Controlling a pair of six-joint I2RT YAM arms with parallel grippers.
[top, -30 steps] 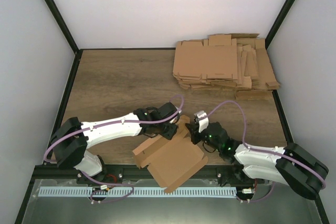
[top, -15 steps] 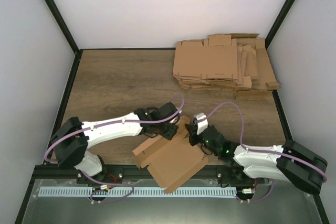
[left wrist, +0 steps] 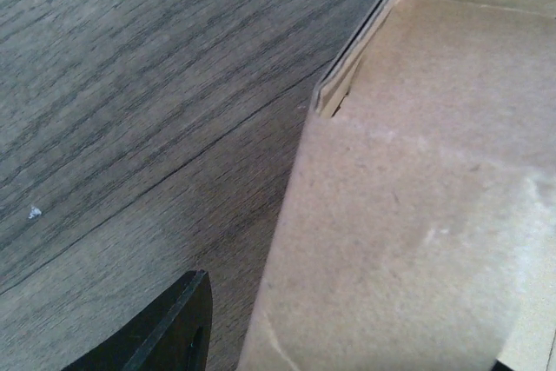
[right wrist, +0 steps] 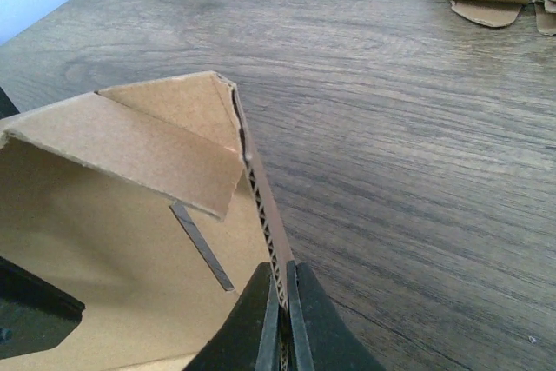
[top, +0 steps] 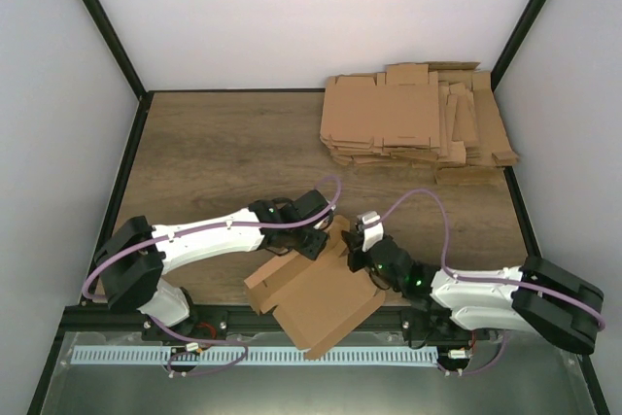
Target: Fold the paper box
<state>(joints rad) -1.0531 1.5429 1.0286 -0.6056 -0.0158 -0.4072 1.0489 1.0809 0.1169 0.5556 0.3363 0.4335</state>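
**Mid-fold, wall-raising stage.** The paper box (top: pixel 321 293) sits at the near edge of the tabletop (top: pixel 214 153), between my two arms. It is turned cornerwise, and its near corner appears to reach past the front edge. It is partly formed: the base lies flat while the panels at its far side stand up.

My right pincer (right wrist: pixel 283 293) is closed on the corrugated edge of one upright wall (right wrist: pixel 261 206), with a finger on each face of the board. Beside that wall an end flap (right wrist: pixel 165 141) leans inward over the base.

My left pincer (top: pixel 316 243) is at the box's far left corner. In its wrist view cardboard fills the gap between the fingers, but I cannot tell whether they are clamping it or merely straddling it.

The pile of flat cardboard blanks (top: pixel 418 128) lies well apart at the far right corner.

As I judge it, the next move is to hold the pinched wall upright and tuck the leaning flap in behind it. The left side must brace the box so it does not slide off the edge.
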